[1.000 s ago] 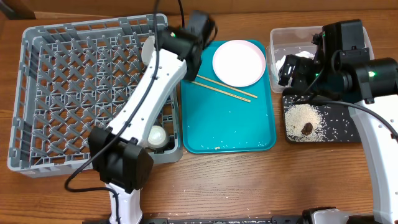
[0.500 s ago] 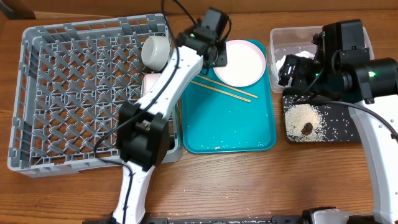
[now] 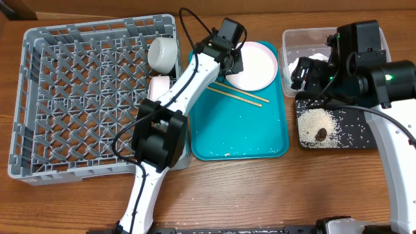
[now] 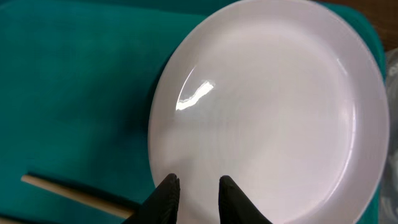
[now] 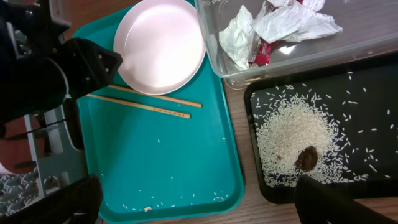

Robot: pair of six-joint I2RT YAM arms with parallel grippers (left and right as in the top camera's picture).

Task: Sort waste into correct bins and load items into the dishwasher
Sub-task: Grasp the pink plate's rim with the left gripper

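Fingers of the left gripper stand narrowly apart just above the near rim of the pale pink round plate. A strip of plate shows between them, and nothing looks pinched yet. The plate lies flat at the far right corner of the flat teal plastic tray, with the two thin wooden chopsticks just beside it.

I judge the plate stiff, light and smooth, probably plastic going by its sheen, so it is likely to slip. It lies flush, so the only purchase is the raised rim: one finger under or outside the lip, the other on the inner face, squeezing across the edge. As the fingers stand now, both seem to sit over the plate's surface, which would not catch it.

Over at the right, the right gripper hangs with its fingers spread wide and empty.

- Clear plastic rectangular tub: crumpled white and red paper wrappers.
- Shallow black rectangular tray: a heap of loose white rice grains and a small brown food lump.
- Large square grey plastic dish rack: a whitish bowl near its far right corner.
- Teal tray: a few stray grains along its near edge.
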